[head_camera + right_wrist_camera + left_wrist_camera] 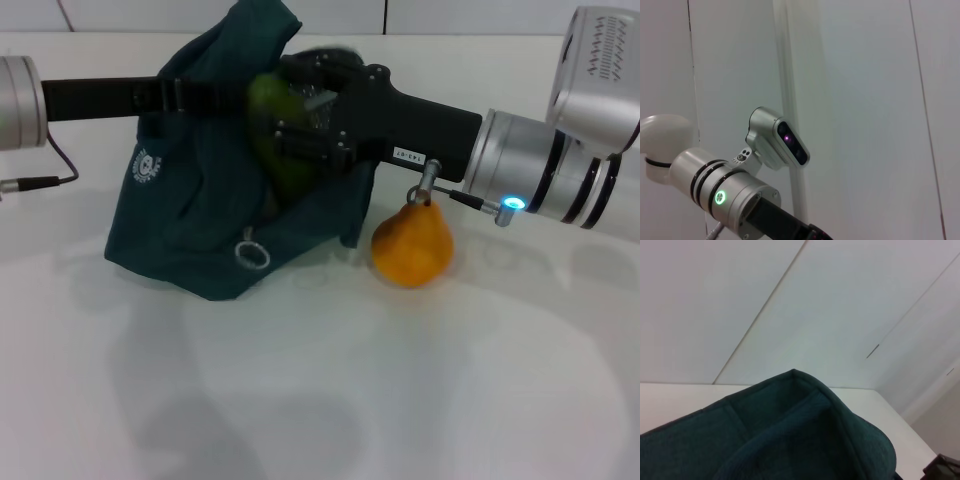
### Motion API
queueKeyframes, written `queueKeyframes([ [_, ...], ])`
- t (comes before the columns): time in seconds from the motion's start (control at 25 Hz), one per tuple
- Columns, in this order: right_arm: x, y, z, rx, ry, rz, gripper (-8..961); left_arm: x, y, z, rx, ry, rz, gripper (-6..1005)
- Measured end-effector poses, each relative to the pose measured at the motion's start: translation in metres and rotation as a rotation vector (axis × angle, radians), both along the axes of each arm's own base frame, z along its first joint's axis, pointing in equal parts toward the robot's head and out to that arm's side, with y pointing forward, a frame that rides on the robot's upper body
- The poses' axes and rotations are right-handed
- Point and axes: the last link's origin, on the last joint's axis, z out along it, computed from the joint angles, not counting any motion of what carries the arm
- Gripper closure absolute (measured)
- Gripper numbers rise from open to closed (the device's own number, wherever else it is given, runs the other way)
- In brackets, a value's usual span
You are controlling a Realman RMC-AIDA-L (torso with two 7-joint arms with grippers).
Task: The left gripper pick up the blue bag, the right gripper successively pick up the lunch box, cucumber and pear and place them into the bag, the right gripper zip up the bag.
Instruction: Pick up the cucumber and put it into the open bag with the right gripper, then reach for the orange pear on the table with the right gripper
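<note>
While the left gripper (215,95) reaches in from the desk's left edge, jaws hidden but apparently propping the blue bag (190,220) open mid-desk, the right gripper (300,105) has the cucumber (280,140) at its mouth, jaws open, and the pear (412,245) waits beside the bag.

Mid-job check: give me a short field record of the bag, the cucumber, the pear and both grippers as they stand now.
blue bag: on the table, slumped, mouth held up
left gripper: at the bag's upper edge, reaching in from the robot's left; jaws hidden by fabric
right gripper: at the bag's mouth, reaching in from the robot's right; jaws open
cucumber: green, blurred, in the bag's opening by the right gripper
pear: on the table just outside the bag, on the robot's right of it
lunch box: not visible
zipper: ring pull hangs at the bag's front
</note>
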Motion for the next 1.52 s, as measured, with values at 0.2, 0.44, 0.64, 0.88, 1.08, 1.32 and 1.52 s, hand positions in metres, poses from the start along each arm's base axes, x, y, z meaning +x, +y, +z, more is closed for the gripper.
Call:
queueKeyframes([
  [0.2, 0.001, -0.001, 0.001, -0.002, 0.01, -0.005, 255, 0.0, -0.001, 0.0, 0.0, 0.001, 0.0, 952],
  [0.44, 0.017, 0.002, 0.023, 0.044, 0.089, -0.051, 246, -0.001, -0.001, 0.001, 0.001, 0.0, 0.003, 952],
  [0.64, 0.045, 0.008, 0.057, 0.115, 0.151, -0.12, 246, -0.005, -0.003, 0.007, 0.016, -0.016, 0.015, 952],
  [0.88, 0.073, 0.016, 0.087, 0.082, 0.08, -0.169, 247, -0.01, -0.006, 0.01, 0.023, -0.022, 0.029, 952],
  [1.08, 0.091, 0.023, 0.112, -0.005, -0.081, -0.18, 248, -0.013, -0.008, 0.01, 0.022, -0.021, 0.035, 952],
  [1.32, 0.097, 0.018, 0.124, -0.05, -0.26, -0.13, 249, -0.013, -0.009, 0.011, 0.023, -0.022, 0.037, 952],
  [1.52, 0.103, -0.001, 0.109, -0.049, -0.3, -0.097, 249, -0.013, -0.009, 0.01, 0.021, -0.026, 0.038, 952],
])
